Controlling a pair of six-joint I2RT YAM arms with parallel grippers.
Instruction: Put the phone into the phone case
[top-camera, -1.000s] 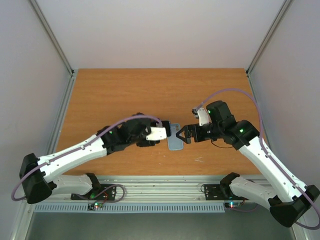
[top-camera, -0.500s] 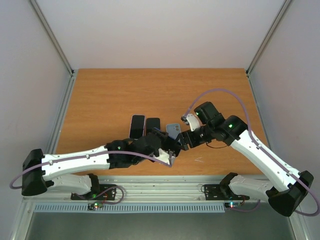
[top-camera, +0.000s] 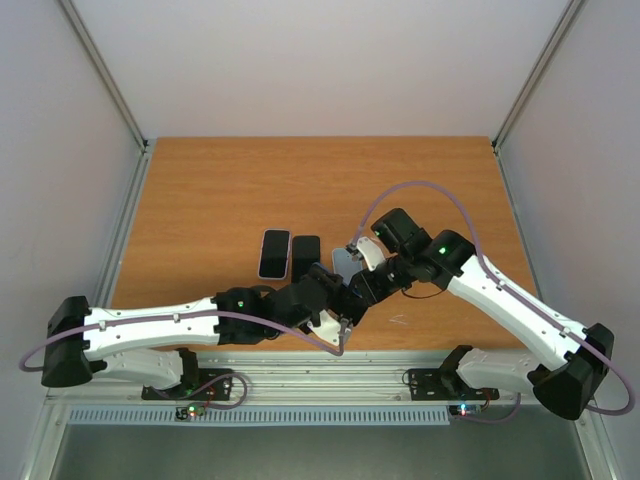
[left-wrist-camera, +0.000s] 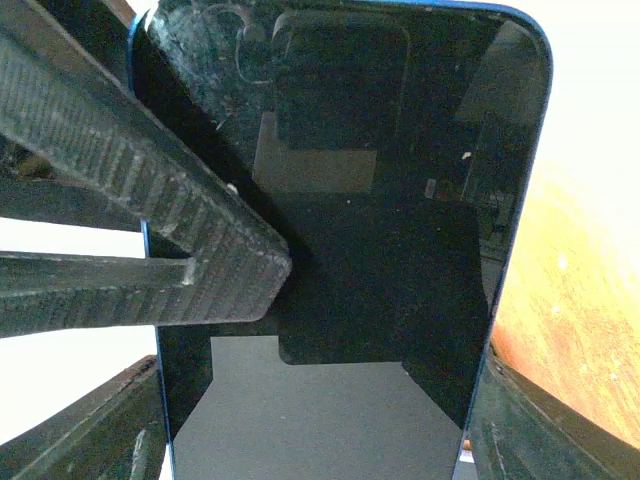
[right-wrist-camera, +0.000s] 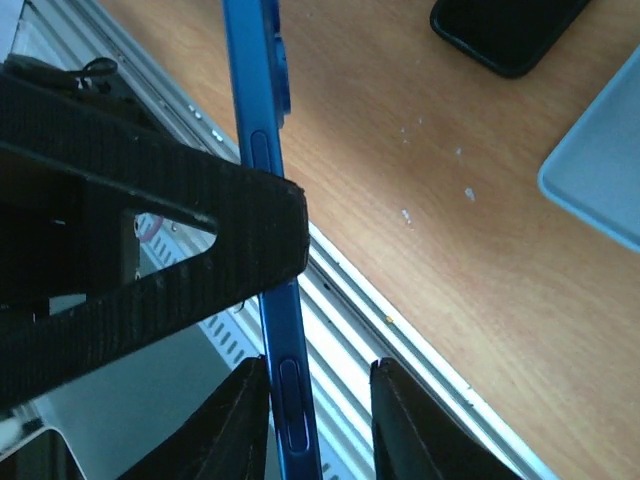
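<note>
The phone has a blue rim and a dark screen and is held up off the table. My left gripper is shut across its width. In the right wrist view the phone shows edge-on between the jaws of my right gripper. One jaw touches the phone's face and the other stands a little apart. One right fingertip lies over the screen. The light blue phone case lies flat on the table just behind both grippers.
Two dark slabs, one beside the other, lie left of the case; a corner of one shows in the right wrist view. The metal rail runs along the table's near edge, under the grippers.
My left gripper swung toward the near edge with the phone, uncovering the two dark slabs. My right gripper followed to the left and its jaws narrowed around the phone.
</note>
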